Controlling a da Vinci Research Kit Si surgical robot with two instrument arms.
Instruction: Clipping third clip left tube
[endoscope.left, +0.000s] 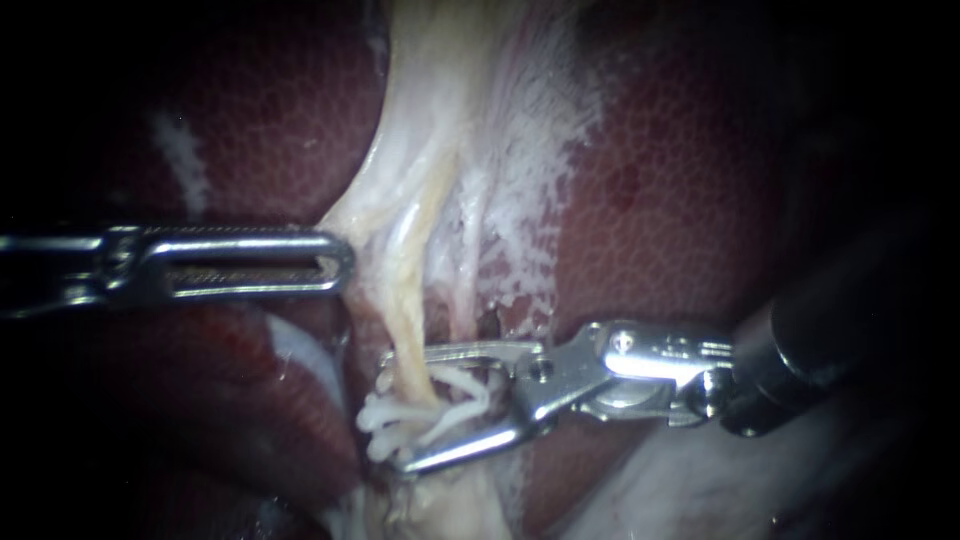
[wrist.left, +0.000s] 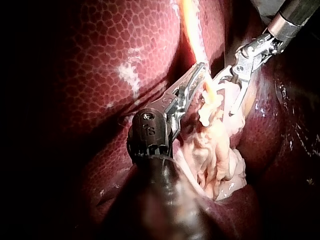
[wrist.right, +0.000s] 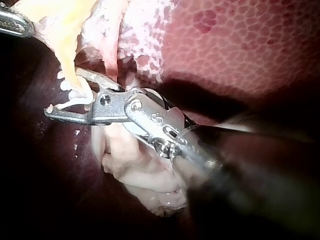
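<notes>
The right instrument (endoscope.left: 392, 412) has its jaws spread around the left tube (endoscope.left: 408, 325), with a white clip (endoscope.left: 460, 395) seated between them and touching both. Other white clips (endoscope.left: 378, 422) crowd just beside it, too tangled to count. The left instrument (endoscope.left: 340, 263), jaws together, has its tip against the pale tissue (endoscope.left: 470, 120). The liver (endoscope.left: 680, 180) lies behind.
</notes>
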